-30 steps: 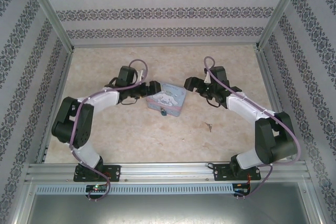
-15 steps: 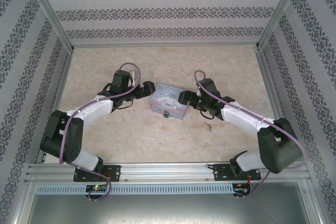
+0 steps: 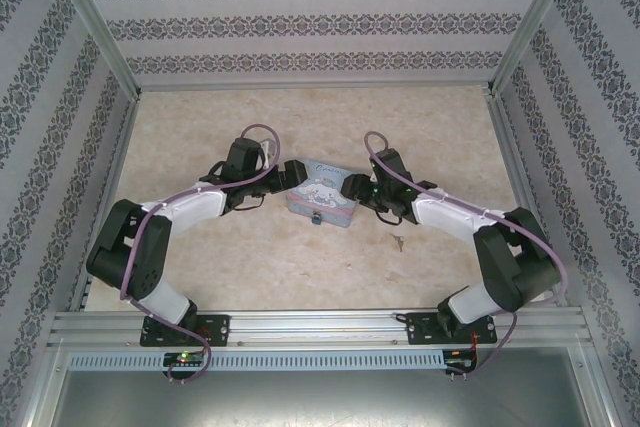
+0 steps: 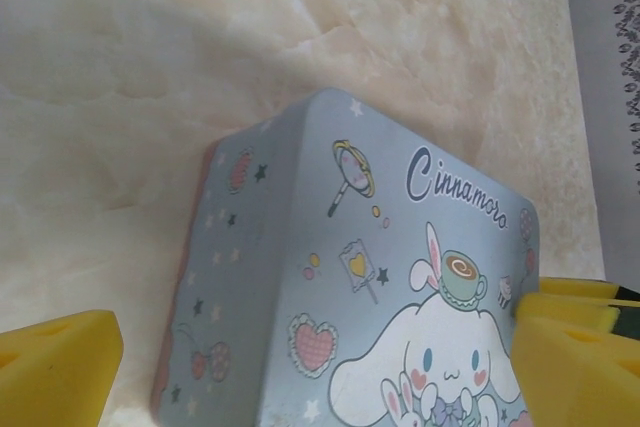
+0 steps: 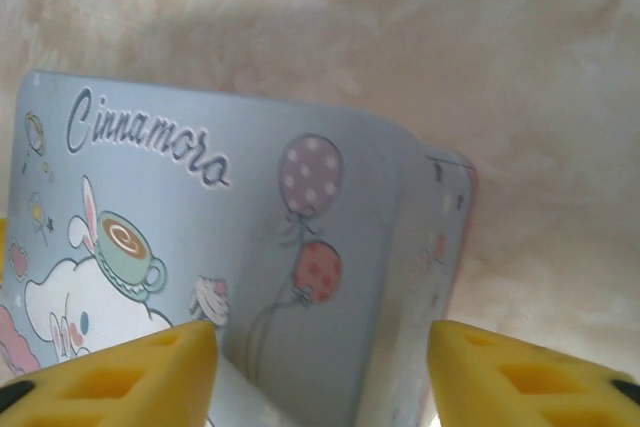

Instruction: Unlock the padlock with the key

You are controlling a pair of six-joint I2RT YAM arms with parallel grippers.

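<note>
The pale-blue cartoon tin [image 3: 322,192] lies mid-table. The tiny blue-teal padlock [image 3: 316,218] hangs on its near side. On the table to the right of the tin lies the small dark key [image 3: 398,241], apart from both arms. My left gripper [image 3: 284,176] is open at the tin's left end. In the left wrist view its yellow pads [image 4: 55,372] stand wide on either side of the tin [image 4: 380,277]. My right gripper [image 3: 352,190] is at the tin's right end, closing. One of its pads [image 5: 120,377] is over the lid [image 5: 250,217] and the other is outside the side wall.
The marble-patterned tabletop [image 3: 250,257] is walled in by patterned panels at the back and on both sides. A metal rail [image 3: 320,327] carrying the arm bases runs along the near edge. Bare table lies in front of the tin and behind it.
My right arm has come down to the tin's right end. The tin and padlock have shifted slightly to the front right; the key has stayed in place.
</note>
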